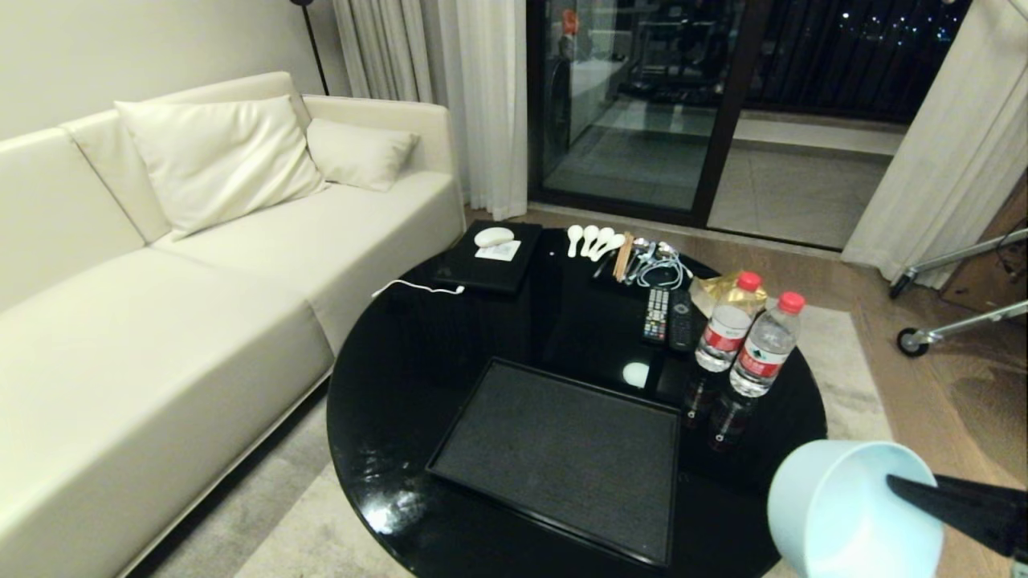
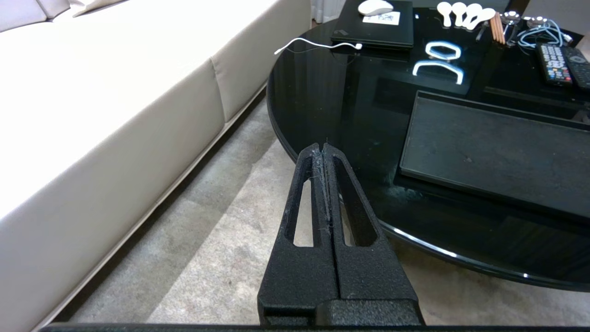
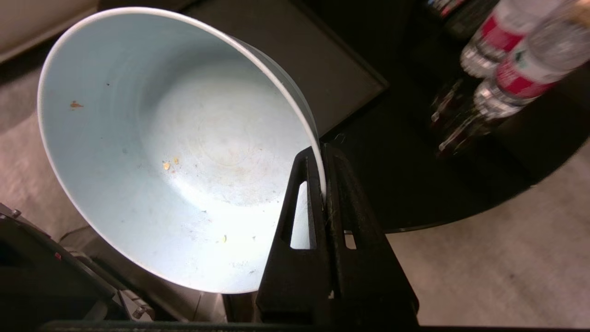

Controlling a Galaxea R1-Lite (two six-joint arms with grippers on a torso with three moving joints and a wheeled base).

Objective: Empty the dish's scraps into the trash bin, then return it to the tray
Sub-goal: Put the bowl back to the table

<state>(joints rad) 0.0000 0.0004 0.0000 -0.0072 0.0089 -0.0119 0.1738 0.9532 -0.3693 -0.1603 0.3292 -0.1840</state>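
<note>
Tightly clamped by the right gripper [image 3: 322, 157], the dish [image 3: 184, 152] is held by its rim beyond the round table's [image 1: 401, 385] edge, near the tray [image 1: 562, 457] and 2 bottles [image 1: 747, 341]; the left gripper [image 2: 322, 150] is pressed together.

Smooth glazed dish [image 3: 152, 152], matte textured tray [image 1: 562, 457], glossy black table [image 1: 401, 385]

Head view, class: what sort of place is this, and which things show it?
Most likely a home living room: a cream sofa with cushions, a round black coffee table holding remote controls and water bottles, and curtained glass balcony doors.
</note>
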